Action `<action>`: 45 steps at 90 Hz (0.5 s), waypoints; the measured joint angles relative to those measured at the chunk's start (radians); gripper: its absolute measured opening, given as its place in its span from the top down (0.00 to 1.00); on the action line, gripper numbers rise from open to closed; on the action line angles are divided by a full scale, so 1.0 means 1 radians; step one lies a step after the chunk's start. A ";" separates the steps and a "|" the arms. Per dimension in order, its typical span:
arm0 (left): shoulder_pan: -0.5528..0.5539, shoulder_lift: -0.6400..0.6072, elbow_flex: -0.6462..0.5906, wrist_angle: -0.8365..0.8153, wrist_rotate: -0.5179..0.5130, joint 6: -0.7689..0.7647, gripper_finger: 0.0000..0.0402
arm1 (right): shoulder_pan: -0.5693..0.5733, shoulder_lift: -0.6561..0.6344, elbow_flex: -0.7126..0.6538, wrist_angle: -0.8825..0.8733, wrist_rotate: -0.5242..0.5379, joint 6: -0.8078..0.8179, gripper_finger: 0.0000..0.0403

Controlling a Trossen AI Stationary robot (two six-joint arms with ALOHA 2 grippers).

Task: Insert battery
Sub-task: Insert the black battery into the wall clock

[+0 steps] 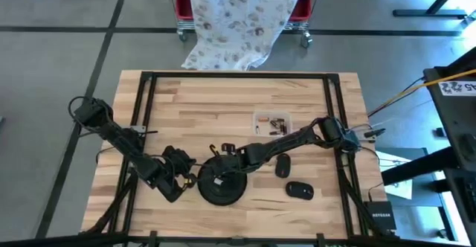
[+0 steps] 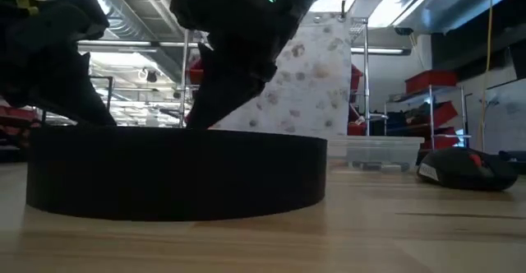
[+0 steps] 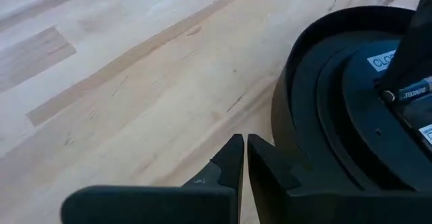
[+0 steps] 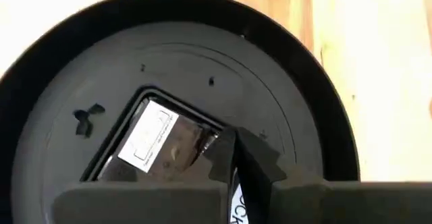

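Observation:
A round black clock lies back up on the wooden table near its front edge; an open compartment shows in its back. My right gripper reaches down over that back, fingers nearly together, with a black Duracell battery at its tips. My left gripper is shut and sits low on the table just left of the clock's rim. Whether it touches the rim, I cannot tell. My right gripper comes at the battery slanting down from the table's right side, one finger ending right at the battery's end. The battery lies low over the clock's back beside the compartment. The fingers themselves hide how they hold it.
A clear box of small parts stands behind the clock. Two black computer mice lie to its right. Bare wood stretches across the far half of the table. A patterned cloth hangs beyond the far edge.

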 joint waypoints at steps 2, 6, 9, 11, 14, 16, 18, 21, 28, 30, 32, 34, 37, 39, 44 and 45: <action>0.000 0.000 0.000 0.000 0.000 0.000 0.99 | 0.000 0.000 0.000 -0.001 -0.002 0.002 1.00; 0.000 0.000 0.000 0.001 0.000 0.000 0.99 | 0.000 0.000 0.000 -0.001 -0.009 0.002 1.00; 0.000 0.000 0.000 0.000 0.000 0.000 0.99 | 0.000 0.000 0.000 -0.001 -0.012 0.002 1.00; 0.000 0.000 0.000 0.000 0.000 0.000 0.99 | 0.000 0.000 0.000 -0.001 -0.015 0.003 1.00; 0.000 0.000 0.000 0.001 0.000 0.000 0.99 | 0.000 -0.001 0.000 0.000 -0.016 0.002 1.00; 0.000 0.000 0.000 0.001 0.000 0.000 0.99 | 0.000 -0.001 0.000 0.000 -0.016 0.002 1.00; 0.000 0.000 0.000 0.001 0.000 0.000 0.99 | 0.000 -0.001 0.000 0.001 -0.014 0.002 1.00; 0.000 0.000 0.000 0.000 0.000 0.000 0.99 | 0.000 -0.001 0.000 0.004 -0.004 0.000 1.00; 0.000 0.000 0.000 0.001 0.000 0.000 0.99 | 0.000 -0.001 0.000 0.012 0.028 -0.014 1.00; 0.000 0.000 0.000 0.000 0.000 0.000 0.99 | 0.000 -0.001 0.000 0.014 0.030 -0.016 1.00; 0.000 0.000 0.000 0.000 0.000 0.000 0.99 | 0.000 -0.006 0.000 0.013 0.030 -0.016 1.00; 0.000 0.000 0.000 0.001 0.000 0.000 0.99 | 0.000 -0.008 0.000 0.012 0.029 -0.016 1.00; 0.000 0.000 0.000 0.000 0.000 0.000 0.99 | 0.000 -0.010 0.001 0.014 0.026 -0.016 1.00; 0.000 0.000 0.000 0.000 0.000 0.000 0.99 | 0.000 -0.012 0.002 0.015 0.025 -0.016 1.00; 0.000 0.000 0.000 0.000 0.000 0.000 0.99 | 0.000 -0.018 0.003 0.014 0.010 -0.016 1.00; 0.000 0.000 0.000 0.000 0.000 0.000 0.99 | 0.000 -0.019 0.003 0.013 0.006 -0.016 1.00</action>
